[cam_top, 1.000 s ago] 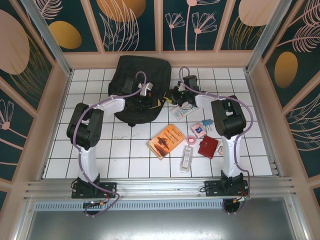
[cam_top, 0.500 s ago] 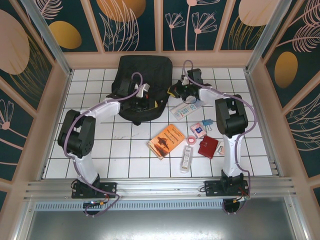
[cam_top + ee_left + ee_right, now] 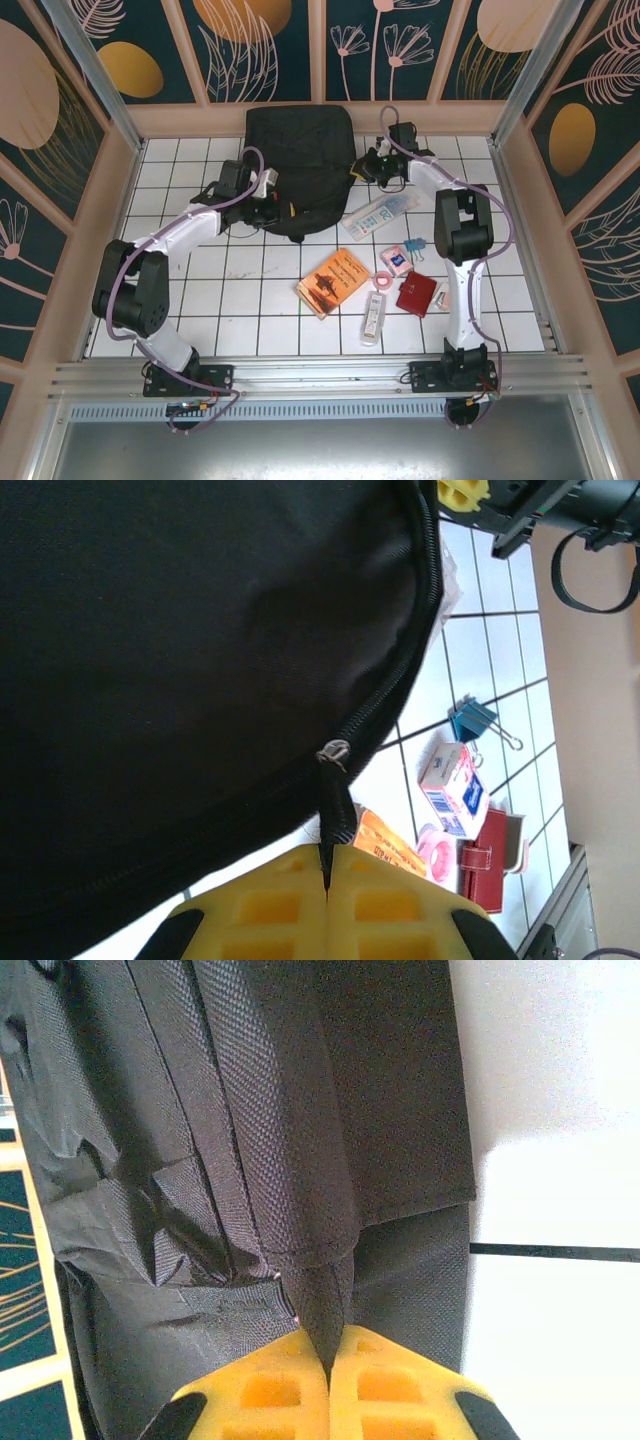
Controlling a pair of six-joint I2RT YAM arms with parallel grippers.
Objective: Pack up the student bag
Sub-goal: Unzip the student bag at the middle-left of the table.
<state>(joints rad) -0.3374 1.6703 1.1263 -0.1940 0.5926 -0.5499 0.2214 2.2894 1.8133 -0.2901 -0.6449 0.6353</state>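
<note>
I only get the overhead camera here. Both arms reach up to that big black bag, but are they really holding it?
Observer: The left one is. Its wrist camera shows the left end effector shut on the thin black zipper pull of the student bag.
Operator: And the right one?
Observer: The right end effector is shut too, pinching a fabric fold at the bag's edge.
Operator: Is the zipper open yet?
Observer: The slider sits partway along the curved zipper, and the stretch running away from the end effector looks closed.
</note>
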